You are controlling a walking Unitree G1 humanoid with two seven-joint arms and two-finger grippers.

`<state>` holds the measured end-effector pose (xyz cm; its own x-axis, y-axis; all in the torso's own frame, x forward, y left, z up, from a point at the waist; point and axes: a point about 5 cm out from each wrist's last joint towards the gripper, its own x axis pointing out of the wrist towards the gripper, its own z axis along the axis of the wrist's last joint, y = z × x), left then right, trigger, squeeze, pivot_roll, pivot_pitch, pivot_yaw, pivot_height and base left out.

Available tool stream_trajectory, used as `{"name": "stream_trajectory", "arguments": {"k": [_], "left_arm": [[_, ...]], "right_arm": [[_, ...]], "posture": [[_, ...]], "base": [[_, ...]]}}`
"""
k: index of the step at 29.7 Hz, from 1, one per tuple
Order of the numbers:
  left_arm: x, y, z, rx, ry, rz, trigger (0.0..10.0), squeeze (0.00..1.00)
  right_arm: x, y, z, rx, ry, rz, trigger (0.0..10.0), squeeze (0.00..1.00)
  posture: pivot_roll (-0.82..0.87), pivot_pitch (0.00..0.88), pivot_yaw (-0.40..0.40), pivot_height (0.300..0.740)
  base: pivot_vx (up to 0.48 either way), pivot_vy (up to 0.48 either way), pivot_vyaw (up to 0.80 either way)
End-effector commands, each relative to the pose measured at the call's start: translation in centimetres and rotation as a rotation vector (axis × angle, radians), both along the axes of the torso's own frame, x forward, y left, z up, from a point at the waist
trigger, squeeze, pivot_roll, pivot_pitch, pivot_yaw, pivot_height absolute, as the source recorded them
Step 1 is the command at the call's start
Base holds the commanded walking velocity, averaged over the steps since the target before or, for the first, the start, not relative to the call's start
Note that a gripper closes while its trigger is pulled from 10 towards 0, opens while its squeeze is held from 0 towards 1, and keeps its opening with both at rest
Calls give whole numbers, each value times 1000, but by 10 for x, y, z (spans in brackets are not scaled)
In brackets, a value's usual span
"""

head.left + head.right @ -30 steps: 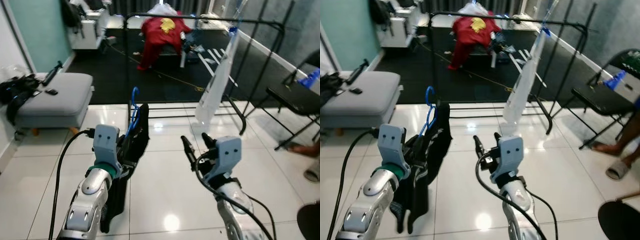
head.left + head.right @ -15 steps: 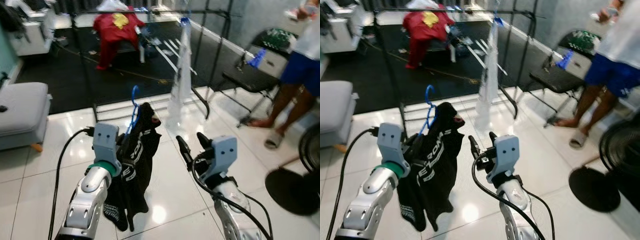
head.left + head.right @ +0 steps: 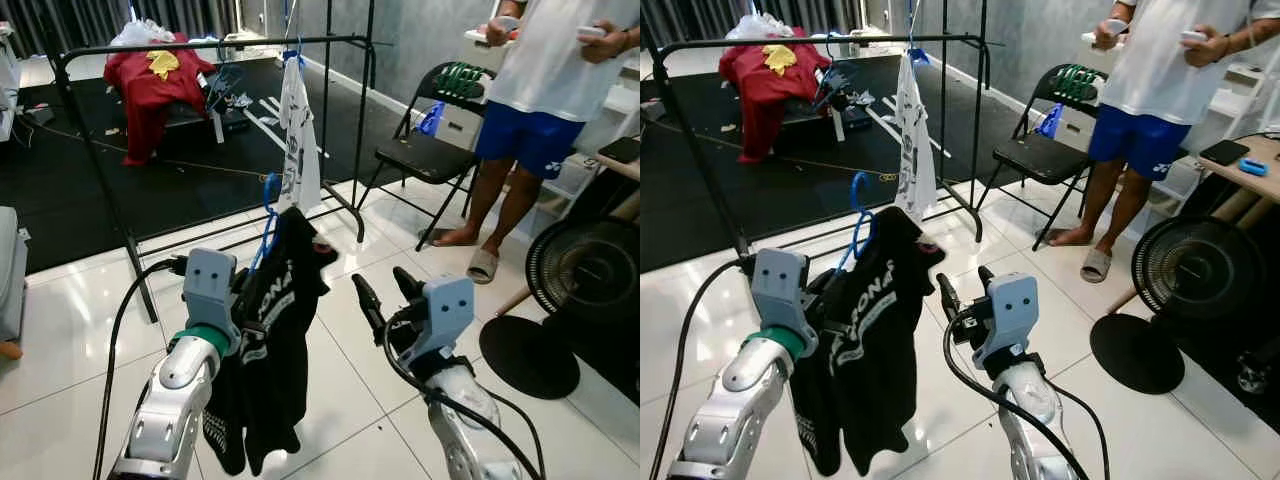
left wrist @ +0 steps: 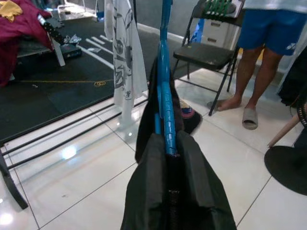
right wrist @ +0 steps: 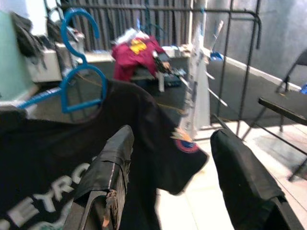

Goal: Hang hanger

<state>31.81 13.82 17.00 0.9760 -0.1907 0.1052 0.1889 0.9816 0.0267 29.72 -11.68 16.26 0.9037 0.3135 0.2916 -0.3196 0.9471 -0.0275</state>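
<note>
While the head camera is looking down over white floor tiles [image 3: 60, 330], the left gripper [image 4: 165, 163] is sitting at about 8 o'clock in the scene, its two black fingers [image 4: 146, 191] pinching the lower stem of the blue hanger [image 3: 268, 215]. A black T-shirt [image 3: 275, 350] with white lettering is draping from that hanger, hanging down just beside the left arm. Its hook is pointing up toward 12 o'clock, well short of the black clothes rack [image 3: 200, 42] standing farther back at 11 to 12 o'clock. On that rack's bar a white printed garment [image 3: 295, 130] is hanging from its own blue hanger. Behind the rack, at 11 o'clock, a red garment [image 3: 150, 85] is lying over some furniture on the dark floor.

At about 5 o'clock the right gripper [image 3: 385, 290] is hovering with its fingers [image 5: 244, 177] spread apart and nothing between them, just beside the shirt's hem side but apart from it. At 1 o'clock a black folding chair [image 3: 425, 155] is standing; at 2 o'clock a person in blue shorts [image 3: 530, 135] is standing; at 3 o'clock a floor fan [image 3: 575, 275] is sitting.
</note>
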Motion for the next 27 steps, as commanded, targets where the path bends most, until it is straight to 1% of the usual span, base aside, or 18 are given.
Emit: {"name": "stream_trajectory", "arguments": {"k": [1, 16, 23, 26, 27], "left_arm": [[-1, 1, 1, -1, -17, 5, 10000, 0], [1, -2, 3, -10, -19, -15, 10000, 0], [2, -5, 4, -14, -22, -23, 10000, 0], [3, -6, 5, -17, -24, -27, 10000, 0], [3, -7, 6, -24, -28, -30, 10000, 0]], "right_arm": [[1, 0, 1, -3, -6, -3, 10000, 0], [1, -1, 0, -15, -6, 3, 10000, 0], [2, -2, 2, -38, -21, -11, 10000, 0], [3, -3, 5, -59, -37, -21, 10000, 0], [4, -4, 10, -74, -59, -34, 10000, 0]], "posture": [[-144, 65, 58, 740], [-154, 57, 59, 740], [-157, 58, 60, 740], [-158, 61, 61, 740], [-159, 63, 61, 740]], "base": [[480, 0, 0], [480, 0, 0], [480, 0, 0], [480, 0, 0], [480, 0, 675]]}}
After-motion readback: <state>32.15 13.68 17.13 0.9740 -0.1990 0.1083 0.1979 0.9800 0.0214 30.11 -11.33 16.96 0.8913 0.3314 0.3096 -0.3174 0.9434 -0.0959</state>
